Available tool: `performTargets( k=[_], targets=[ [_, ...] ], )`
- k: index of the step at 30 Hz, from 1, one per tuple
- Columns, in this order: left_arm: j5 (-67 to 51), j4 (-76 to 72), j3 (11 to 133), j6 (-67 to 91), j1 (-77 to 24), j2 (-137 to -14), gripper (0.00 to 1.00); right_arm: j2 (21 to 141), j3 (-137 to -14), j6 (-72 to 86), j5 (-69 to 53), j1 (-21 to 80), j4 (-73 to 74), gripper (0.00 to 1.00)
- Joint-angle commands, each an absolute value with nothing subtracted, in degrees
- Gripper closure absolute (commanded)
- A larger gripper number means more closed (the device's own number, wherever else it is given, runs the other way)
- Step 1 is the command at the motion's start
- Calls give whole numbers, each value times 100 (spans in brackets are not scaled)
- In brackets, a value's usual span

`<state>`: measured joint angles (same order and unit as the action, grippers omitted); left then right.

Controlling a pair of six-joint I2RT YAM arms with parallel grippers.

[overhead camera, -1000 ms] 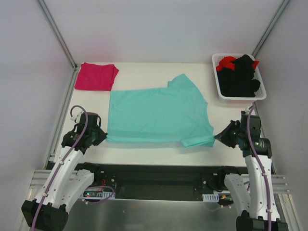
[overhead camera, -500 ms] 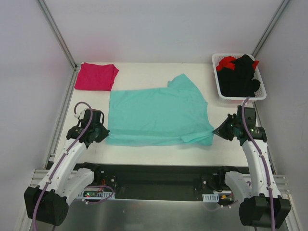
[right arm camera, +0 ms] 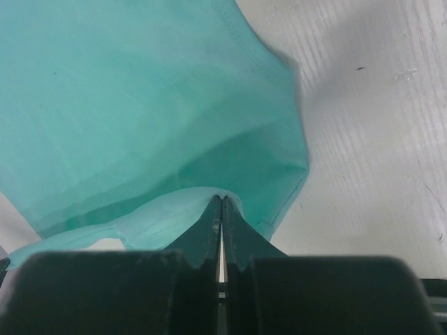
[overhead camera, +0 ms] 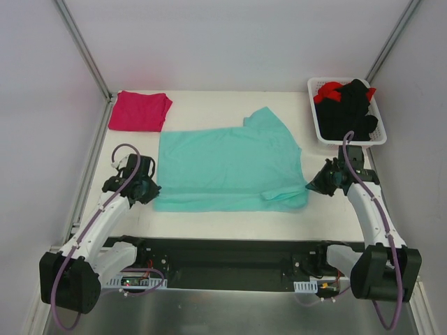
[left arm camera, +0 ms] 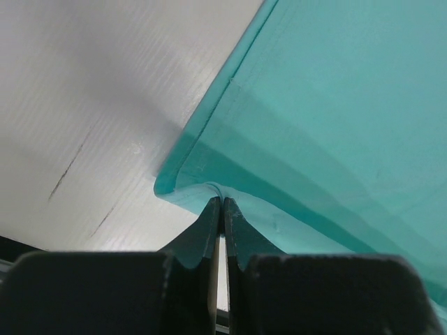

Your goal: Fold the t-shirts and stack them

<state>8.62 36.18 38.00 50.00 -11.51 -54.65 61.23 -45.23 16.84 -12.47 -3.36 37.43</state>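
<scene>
The teal t-shirt lies spread on the bench with its long axis running left to right. Its near hem spans the gap between the 2 arms. The left arm has its jaws clamped on the near-left hem corner, and the right arm has its jaws clamped on the near-right corner. Most loose cloth lies on the far side of both grips, so a fold would likely carry the hem away. Both arms reach low, with wrists angled inward. The pink t-shirt sits folded at far left.
</scene>
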Motion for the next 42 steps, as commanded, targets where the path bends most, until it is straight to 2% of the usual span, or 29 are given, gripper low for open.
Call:
performTargets(
  k=[1,13,29,42],
  targets=[
    [1204,3560,4078,4852,-1090,-5598,100,6407,-4904,1582,-1266,-325,3367,99],
    [1424,3560,4254,4773,-1055,-5827,100,6855,-5502,1529,-1257,-325,3349,99],
    [1441,3498,4245,4658,-888,-5897,100,7128,-5572,1494,-1178,-334,3270,99],
    [1231,3208,4596,4597,-888,-6495,100,7594,-5871,1670,-1292,-316,3015,99]
  ],
)
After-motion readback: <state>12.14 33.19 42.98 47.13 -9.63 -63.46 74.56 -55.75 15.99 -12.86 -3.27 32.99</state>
